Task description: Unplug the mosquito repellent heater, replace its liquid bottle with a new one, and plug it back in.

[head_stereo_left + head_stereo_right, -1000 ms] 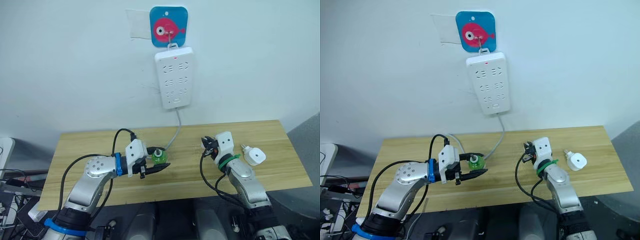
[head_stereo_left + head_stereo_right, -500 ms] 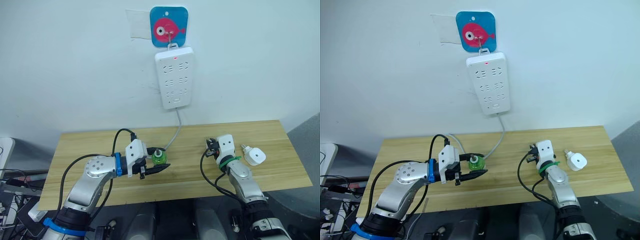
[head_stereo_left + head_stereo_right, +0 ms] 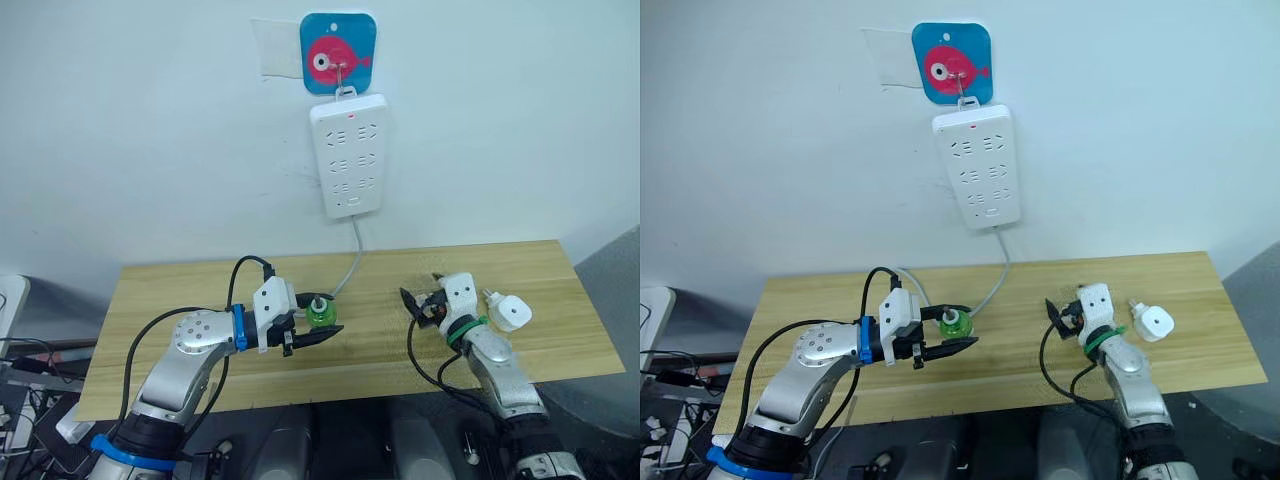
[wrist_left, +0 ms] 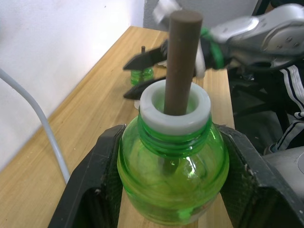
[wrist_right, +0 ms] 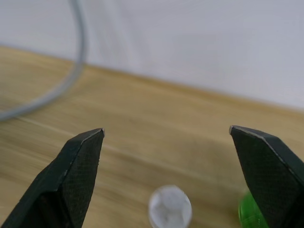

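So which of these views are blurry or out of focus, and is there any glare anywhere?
Left wrist view: green bottle sharp, with small highlights on its plastic; right gripper behind it soft. Right wrist view: fingertips crisp, table and cord blurred. Eye views: evenly lit, no strong glare on the power strip.

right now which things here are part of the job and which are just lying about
Job: heater; green bottle held in left gripper; second green bottle by open right gripper; power strip.
Just about: fish wall hook; small white round piece.
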You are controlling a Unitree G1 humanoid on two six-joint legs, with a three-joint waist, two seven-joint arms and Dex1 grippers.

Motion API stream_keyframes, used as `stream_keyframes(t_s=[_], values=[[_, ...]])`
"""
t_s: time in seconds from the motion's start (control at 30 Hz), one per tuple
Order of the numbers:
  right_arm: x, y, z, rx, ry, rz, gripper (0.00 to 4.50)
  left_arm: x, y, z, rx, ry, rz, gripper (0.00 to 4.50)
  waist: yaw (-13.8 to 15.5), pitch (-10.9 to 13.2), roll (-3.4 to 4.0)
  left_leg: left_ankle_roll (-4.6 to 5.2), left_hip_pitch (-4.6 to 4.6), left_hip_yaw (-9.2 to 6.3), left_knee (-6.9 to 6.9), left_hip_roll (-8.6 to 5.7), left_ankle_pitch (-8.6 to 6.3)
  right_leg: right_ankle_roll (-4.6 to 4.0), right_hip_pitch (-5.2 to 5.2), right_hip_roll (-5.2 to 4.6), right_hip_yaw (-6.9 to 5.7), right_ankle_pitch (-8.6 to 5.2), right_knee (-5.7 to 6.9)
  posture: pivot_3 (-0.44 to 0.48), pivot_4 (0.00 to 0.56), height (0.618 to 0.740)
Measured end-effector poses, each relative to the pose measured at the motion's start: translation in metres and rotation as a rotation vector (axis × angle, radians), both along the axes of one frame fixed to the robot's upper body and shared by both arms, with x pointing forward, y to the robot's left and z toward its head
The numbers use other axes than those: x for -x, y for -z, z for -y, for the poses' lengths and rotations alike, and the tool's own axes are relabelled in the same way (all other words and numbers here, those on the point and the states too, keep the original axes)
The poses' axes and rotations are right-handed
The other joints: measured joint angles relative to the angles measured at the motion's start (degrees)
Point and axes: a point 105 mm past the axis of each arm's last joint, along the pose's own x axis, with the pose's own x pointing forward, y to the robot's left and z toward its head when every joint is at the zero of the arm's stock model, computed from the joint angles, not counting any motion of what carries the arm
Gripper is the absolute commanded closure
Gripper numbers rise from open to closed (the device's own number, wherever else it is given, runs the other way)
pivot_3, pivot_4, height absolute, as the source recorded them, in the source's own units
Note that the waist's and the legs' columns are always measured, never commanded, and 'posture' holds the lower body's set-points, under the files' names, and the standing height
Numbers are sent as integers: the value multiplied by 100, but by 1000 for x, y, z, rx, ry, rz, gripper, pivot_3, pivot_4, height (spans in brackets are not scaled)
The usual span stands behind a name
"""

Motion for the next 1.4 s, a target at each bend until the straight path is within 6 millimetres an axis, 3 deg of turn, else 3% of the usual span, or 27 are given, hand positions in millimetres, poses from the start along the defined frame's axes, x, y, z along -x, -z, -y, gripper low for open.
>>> stream_keyframes(t_s=[0.17, 0.3, 0.43, 0.53, 0.67, 1.33, 1.4], values=[[25, -41, -31, 15, -274, 56, 23, 0, 0, 0, 1, 2, 0, 2232, -2, 0, 0, 3, 0, -4, 0, 2, -2, 0, 4, 0, -4, -1, -4, -91, 255, 740], [55, -68, -62, -89, -562, -26, 23, -2, 0, 0, -1, 2, -1, 2232, 0, 0, 0, 5, -1, -8, 1, 6, -3, -1, 8, -9, -7, -1, -10, -98, 254, 740], [71, -90, -87, -90, -764, -33, 23, -8, -2, -1, -1, 7, 13, 2232, 5, 0, 0, 5, -1, -8, 1, 11, -3, -1, 9, -9, -14, -1, -12, -98, 250, 740], [74, -92, -98, -102, -824, -55, 640, -10, -3, 0, -2, 17, 15, 2232, 7, 0, 0, 3, -2, -5, 1, 11, -2, -1, 8, -9, -12, -1, -14, -92, 251, 740], [74, -94, -107, -97, -868, -58, 2067, -14, -6, 1, -2, 24, 33, 2232, 9, 0, 0, 3, -2, -6, 3, 11, -2, -1, 8, -10, -13, -1, -13, -87, 250, 740], [60, -78, -136, -54, -888, -68, 2067, -12, -5, 2, -3, 33, 30, 2232, 28, 0, 0, -2, -2, -6, 2, 13, 1, -1, 3, -9, -12, -1, -9, -43, 237, 740], [58, -77, -136, -48, -880, -64, 2476, -11, -6, 3, -2, 36, 33, 2232, 30, 0, 0, -3, -2, -6, 2, 12, 1, -1, 3, -8, -12, -1, -9, -36, 229, 740]])
